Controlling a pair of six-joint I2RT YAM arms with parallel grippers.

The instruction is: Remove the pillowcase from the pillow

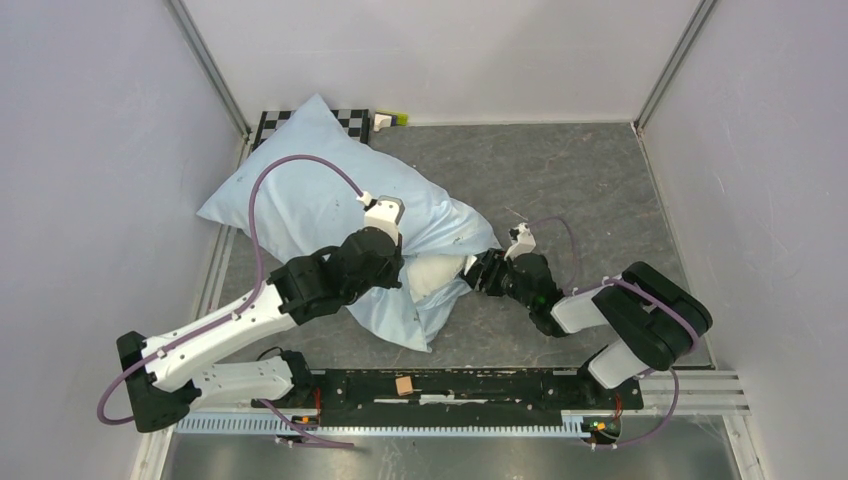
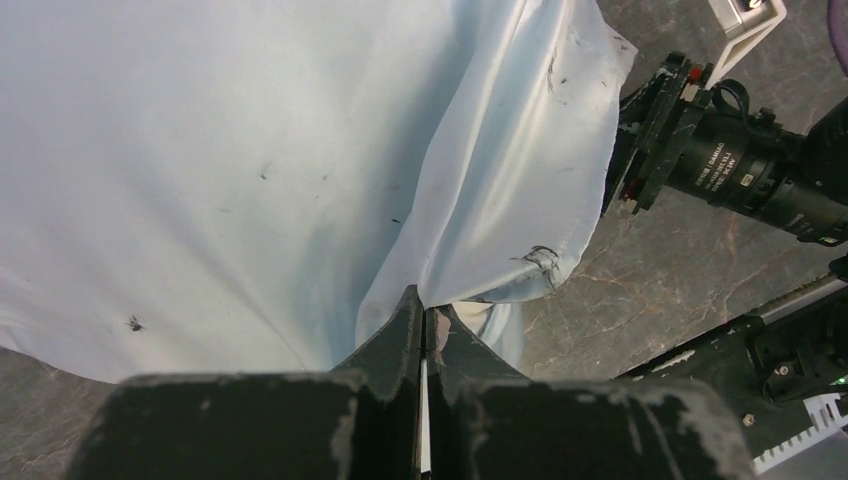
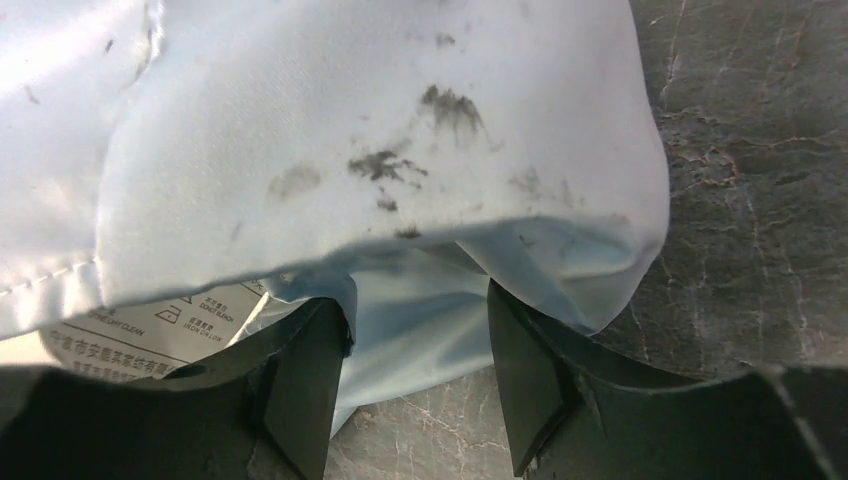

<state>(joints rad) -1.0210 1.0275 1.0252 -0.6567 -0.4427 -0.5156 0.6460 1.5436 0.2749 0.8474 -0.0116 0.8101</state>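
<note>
The pale blue pillowcase [image 1: 310, 195] covers most of the pillow and lies at the left centre of the table. A bare cream-white part of the pillow [image 1: 432, 272] shows at the sack's open end. My left gripper [image 2: 425, 302] is shut on a fold of the pillowcase [image 2: 250, 150] near that opening; in the top view it [image 1: 398, 262] sits on the cloth. My right gripper [image 3: 415, 345] is open, its fingers [image 3: 310, 370] on either side of the hanging blue edge [image 3: 420, 320]. The pillow's white care label [image 3: 150, 325] shows beside the left finger. In the top view the right gripper [image 1: 476, 270] meets the opening.
A checkerboard [image 1: 350, 118] and a small white and yellow object [image 1: 386, 120] lie at the back wall. A black rail [image 1: 460, 385] with a small tan block [image 1: 404, 385] runs along the near edge. Grey walls enclose the marbled table [image 1: 560, 190].
</note>
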